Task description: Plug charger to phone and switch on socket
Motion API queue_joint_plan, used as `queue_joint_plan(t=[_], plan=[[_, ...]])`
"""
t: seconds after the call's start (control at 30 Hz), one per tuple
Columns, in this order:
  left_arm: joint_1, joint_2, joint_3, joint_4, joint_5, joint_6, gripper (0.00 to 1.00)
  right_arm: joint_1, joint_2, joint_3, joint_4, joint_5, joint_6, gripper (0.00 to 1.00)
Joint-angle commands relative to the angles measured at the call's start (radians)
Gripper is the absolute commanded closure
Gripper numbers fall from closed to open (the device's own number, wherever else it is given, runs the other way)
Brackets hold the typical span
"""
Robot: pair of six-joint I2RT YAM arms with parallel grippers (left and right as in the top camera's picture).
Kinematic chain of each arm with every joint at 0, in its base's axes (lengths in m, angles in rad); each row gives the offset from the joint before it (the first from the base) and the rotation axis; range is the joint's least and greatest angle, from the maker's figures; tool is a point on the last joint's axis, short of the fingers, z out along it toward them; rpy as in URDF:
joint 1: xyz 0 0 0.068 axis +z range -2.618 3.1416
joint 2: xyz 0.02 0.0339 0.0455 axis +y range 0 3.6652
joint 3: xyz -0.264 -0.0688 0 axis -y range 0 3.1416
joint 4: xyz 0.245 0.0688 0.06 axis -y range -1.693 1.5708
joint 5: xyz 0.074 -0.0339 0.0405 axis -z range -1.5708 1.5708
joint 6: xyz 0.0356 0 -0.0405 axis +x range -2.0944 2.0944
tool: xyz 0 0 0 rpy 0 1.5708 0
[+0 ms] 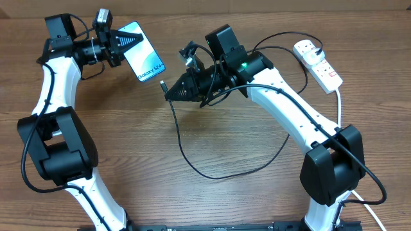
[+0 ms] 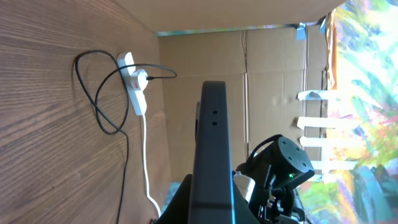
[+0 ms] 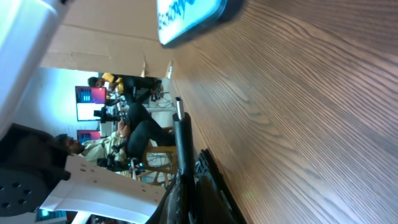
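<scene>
The wooden table [image 1: 160,205] is being worked over by two arms, and its middle is being left to the slack cable so that the joining can be done in the air above it. One socket [image 1: 321,66], a white strip, is being kept at the far right, out of the arms' way, with its thick white cord [image 1: 338,106] being trailed toward the near right. Its red switches are too small to be counted here. One phone [image 1: 144,56] is being held off the table at the far left, clamped by the closed left gripper [image 1: 128,42]. Its lettered end is being offered toward the centre, presumably so that the port faces the incoming lead. One charger [image 1: 215,177] is being draped in a wide loop across the table. Its plug [image 1: 309,46] is apparently being kept seated at the socket's far end, and enough slack is being left for the free end to travel. That free end is being pinched by the right gripper [image 1: 171,90], closed on the cable just behind the single tiny connector [image 1: 163,84]. The connector is being aimed at the phone's near end, close but not yet touching.
</scene>
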Motion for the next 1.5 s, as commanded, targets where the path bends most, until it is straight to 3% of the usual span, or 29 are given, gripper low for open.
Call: queue_joint_plan(t=[0.0, 1.47], plan=[[-0.019, -0.006, 0.015, 0.001, 0.048, -0.034, 0.96, 0.001, -0.019, 0.008, 0.019, -0.025, 0.004, 0.96], [-0.073, -0.006, 0.015, -0.007, 0.048, -0.044, 0.96, -0.011, -0.019, 0.007, 0.021, 0.063, 0.026, 0.96]])
